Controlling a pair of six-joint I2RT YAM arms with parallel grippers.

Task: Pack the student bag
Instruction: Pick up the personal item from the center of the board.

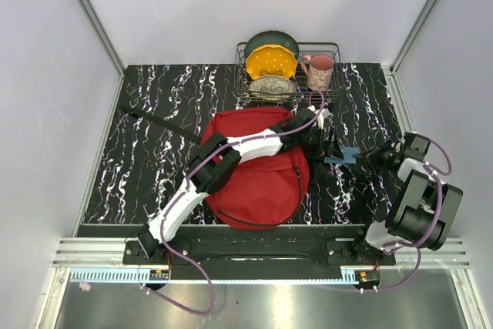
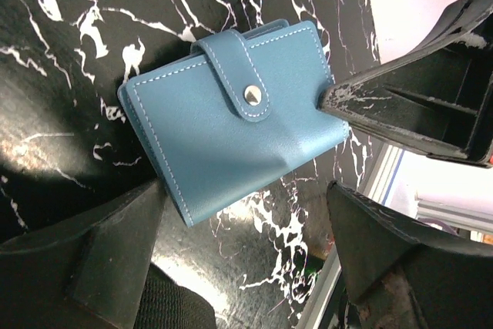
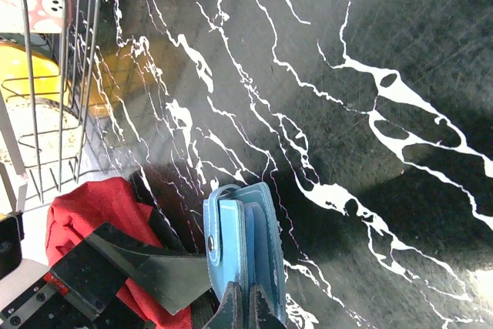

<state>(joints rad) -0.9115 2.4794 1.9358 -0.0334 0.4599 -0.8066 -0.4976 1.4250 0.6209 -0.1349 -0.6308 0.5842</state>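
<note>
The student bag (image 1: 258, 175), a large red backpack, lies flat in the middle of the table, and its red fabric (image 3: 85, 213) also shows in the right wrist view. A blue snap wallet (image 1: 343, 156) sits just right of the bag. My right gripper (image 3: 245, 310) is shut on the near edge of the wallet (image 3: 243, 244), pinching one of its leaves. My left arm reaches across the bag. Its gripper (image 2: 254, 260) hangs open over the wallet (image 2: 223, 121), with a finger on either side and nothing gripped between them. The right gripper's fingers (image 2: 400, 113) meet the wallet's corner.
A wire dish rack (image 1: 333, 50) stands at the back behind the bag. It holds a yellow plate (image 1: 271, 61), a green bowl (image 1: 271, 38) and a pink mug (image 1: 320, 71). A black strap (image 1: 158, 121) trails left from the bag over the black marbled tabletop (image 1: 139, 159).
</note>
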